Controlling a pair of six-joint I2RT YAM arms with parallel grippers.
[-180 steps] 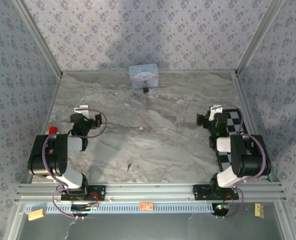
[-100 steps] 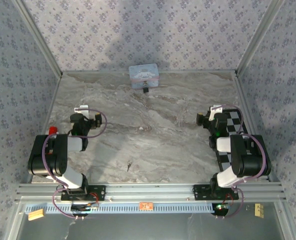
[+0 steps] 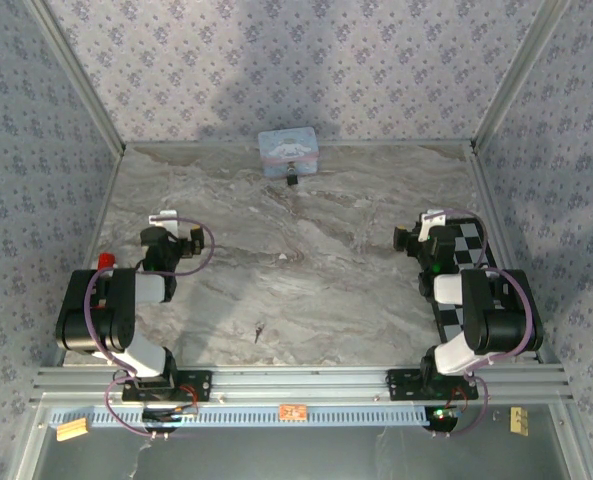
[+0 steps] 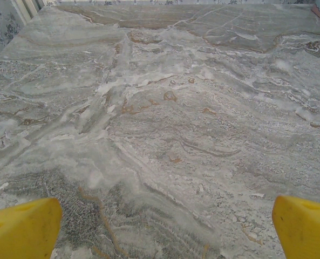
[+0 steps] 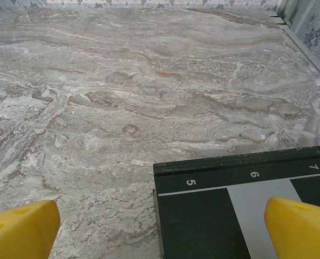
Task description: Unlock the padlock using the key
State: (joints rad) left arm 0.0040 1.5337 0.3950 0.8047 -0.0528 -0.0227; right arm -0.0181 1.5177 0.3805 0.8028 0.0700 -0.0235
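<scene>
Two grippers: I read the left gripper [image 4: 161,229] and right gripper [image 5: 160,229] as spread wide.
Padlock [image 3: 292,180]: tiny black block, well ahead of both, just beside the pale blue tin [image 3: 287,152].
Key [image 3: 260,330]: thin dark sliver flat on the marble table [image 3: 356,290], behind the left gripper, to its right.
Right gripper: over a checkered board [image 5: 203,221].

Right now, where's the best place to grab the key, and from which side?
Take the key across its middle, coming straight down from above. It lies flat on the table, a thin sliver with its long axis roughly near-to-far, so closing left-right across it probably suits best.
</scene>
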